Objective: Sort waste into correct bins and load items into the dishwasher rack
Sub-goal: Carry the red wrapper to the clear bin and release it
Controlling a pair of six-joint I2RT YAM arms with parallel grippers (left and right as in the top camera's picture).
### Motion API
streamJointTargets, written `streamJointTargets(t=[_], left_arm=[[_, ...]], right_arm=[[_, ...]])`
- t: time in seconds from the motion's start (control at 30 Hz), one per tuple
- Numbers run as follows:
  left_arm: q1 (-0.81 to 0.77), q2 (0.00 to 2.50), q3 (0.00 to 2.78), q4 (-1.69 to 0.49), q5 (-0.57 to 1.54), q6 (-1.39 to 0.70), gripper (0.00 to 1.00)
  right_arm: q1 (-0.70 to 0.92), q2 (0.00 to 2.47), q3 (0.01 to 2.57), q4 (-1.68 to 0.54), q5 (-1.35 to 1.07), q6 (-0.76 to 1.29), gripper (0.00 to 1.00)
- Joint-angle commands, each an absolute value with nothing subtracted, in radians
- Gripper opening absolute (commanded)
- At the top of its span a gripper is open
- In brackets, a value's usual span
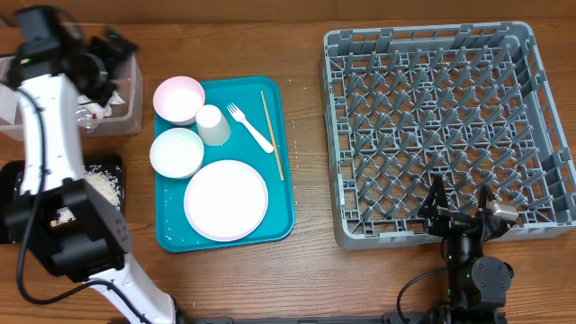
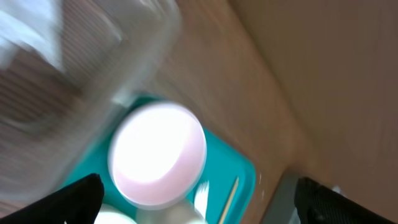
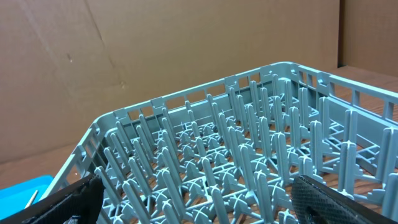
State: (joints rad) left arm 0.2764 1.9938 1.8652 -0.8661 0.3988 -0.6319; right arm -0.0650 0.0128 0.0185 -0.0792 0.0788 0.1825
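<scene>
My left gripper (image 1: 106, 63) hangs open over the clear tub (image 1: 135, 101), which holds crumpled white napkins (image 1: 94, 101). Its wrist view is blurred: both fingers stand wide at the lower corners around my left gripper (image 2: 199, 205), with nothing between them. Below are a pink bowl (image 2: 158, 152) and the chopstick (image 2: 229, 198). The teal tray (image 1: 281, 193) carries two bowls (image 1: 178, 97) (image 1: 176, 151), a cup (image 1: 213, 126), a plate (image 1: 226, 200) and the chopstick (image 1: 272, 135). Rice scraps (image 1: 103, 184) lie in the black tray (image 1: 9, 175). My right gripper (image 1: 461, 209) stands open at the near edge of the grey rack (image 1: 423, 38), and my right gripper (image 3: 208, 205) is empty there above the rack's pegs (image 3: 249, 143).
A white plastic fork (image 1: 250, 128) lies on the teal tray between the cup and the chopstick. The left arm's white links cover part of the black tray. Bare wood table (image 1: 310, 135) separates the teal tray from the rack. A cardboard wall (image 3: 124, 50) stands behind the rack.
</scene>
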Motion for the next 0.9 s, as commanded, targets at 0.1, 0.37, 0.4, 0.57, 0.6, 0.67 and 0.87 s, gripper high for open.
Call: streamJointTargets(t=[0.1,0.37,0.4,0.57,0.6,0.67,0.87], left_arm=[[0.055,1.942,1.863,-1.015,0.28,-0.405,1.0],[-0.099,1.934,1.864,-1.166,-0.213,-0.564,1.0],[-0.098,1.924,1.864,-1.168,-0.22,-0.583,1.0],[-0.054,1.852,1.864,-1.177,-0.226,-0.59,1.0],[-0.04,1.839,1.864,-1.187,-0.24,-0.609,1.0],[0.003,1.814,1.864,-1.221,-0.267,-0.69,1.0],[0.194,1.786,1.864,-1.321,-0.064,-0.861,1.0]], right_arm=[[-0.07,0.007,0.008,-0.075,0.085,0.175,1.0],[-0.07,0.007,0.008,-0.075,0.085,0.175,1.0],[-0.07,0.007,0.008,-0.075,0.085,0.175,1.0],[-0.07,0.007,0.008,-0.075,0.085,0.175,1.0],[-0.07,0.007,0.008,-0.075,0.085,0.175,1.0],[-0.07,0.007,0.008,-0.075,0.085,0.175,1.0],[-0.07,0.007,0.008,-0.075,0.085,0.175,1.0]])
